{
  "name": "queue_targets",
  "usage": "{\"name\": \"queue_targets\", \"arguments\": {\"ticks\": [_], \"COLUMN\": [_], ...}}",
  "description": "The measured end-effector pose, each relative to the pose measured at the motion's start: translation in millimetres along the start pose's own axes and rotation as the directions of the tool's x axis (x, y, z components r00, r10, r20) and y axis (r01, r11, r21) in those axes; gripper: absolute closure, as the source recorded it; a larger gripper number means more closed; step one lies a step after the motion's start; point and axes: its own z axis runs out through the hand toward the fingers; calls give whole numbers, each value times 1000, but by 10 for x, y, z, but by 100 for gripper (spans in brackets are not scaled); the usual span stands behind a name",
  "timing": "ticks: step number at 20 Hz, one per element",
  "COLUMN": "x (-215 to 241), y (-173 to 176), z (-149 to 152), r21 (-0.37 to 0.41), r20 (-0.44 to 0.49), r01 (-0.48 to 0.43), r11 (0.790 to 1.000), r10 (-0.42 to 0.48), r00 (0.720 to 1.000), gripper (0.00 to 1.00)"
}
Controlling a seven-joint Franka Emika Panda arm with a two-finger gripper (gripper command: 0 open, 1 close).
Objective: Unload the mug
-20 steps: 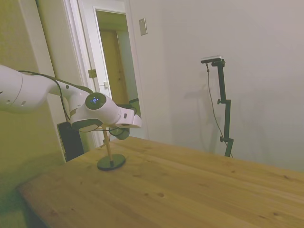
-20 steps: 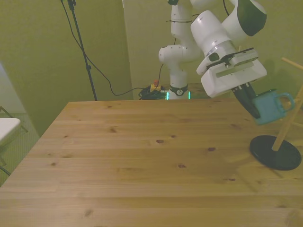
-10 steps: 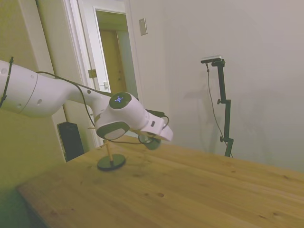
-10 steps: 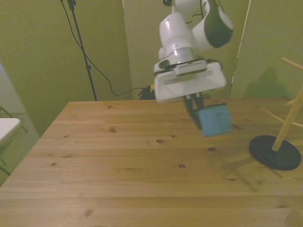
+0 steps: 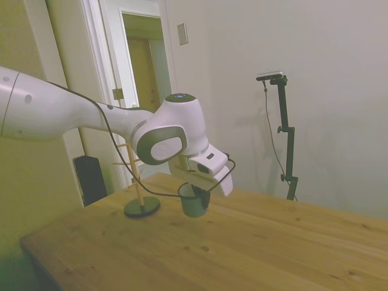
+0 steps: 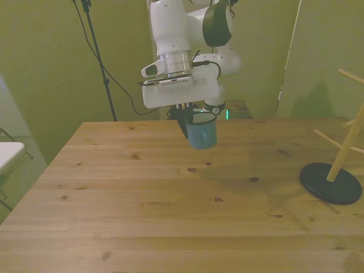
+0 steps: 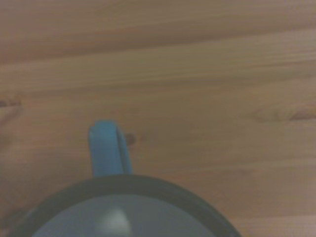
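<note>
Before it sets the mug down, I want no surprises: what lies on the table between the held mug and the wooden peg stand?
Nothing: in the front view only bare wooden table separates the blue-grey cylindrical mug from the dark-based wooden peg stand.

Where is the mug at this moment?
The mug hangs upright in the gripper above the table, far to the front view's left of the peg stand.

mug (image 6: 202,132) blue, dark rim | table (image 6: 142,205) knotty light wood | arm (image 6: 170,34) white
</note>
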Motion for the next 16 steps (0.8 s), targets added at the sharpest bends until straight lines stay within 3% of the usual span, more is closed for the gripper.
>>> {"name": "queue_targets", "arguments": {"ticks": [8, 12, 16], "x": [11, 53, 115], "y": [-394, -391, -325], "z": [458, 884, 1073], "r21": [-114, -134, -141], "r20": [-29, -30, -40], "r01": [30, 27, 14], "r11": [993, 991, 990], "r10": [-34, -31, -20], "r00": [999, 999, 999], "gripper": [100, 100, 100]}}
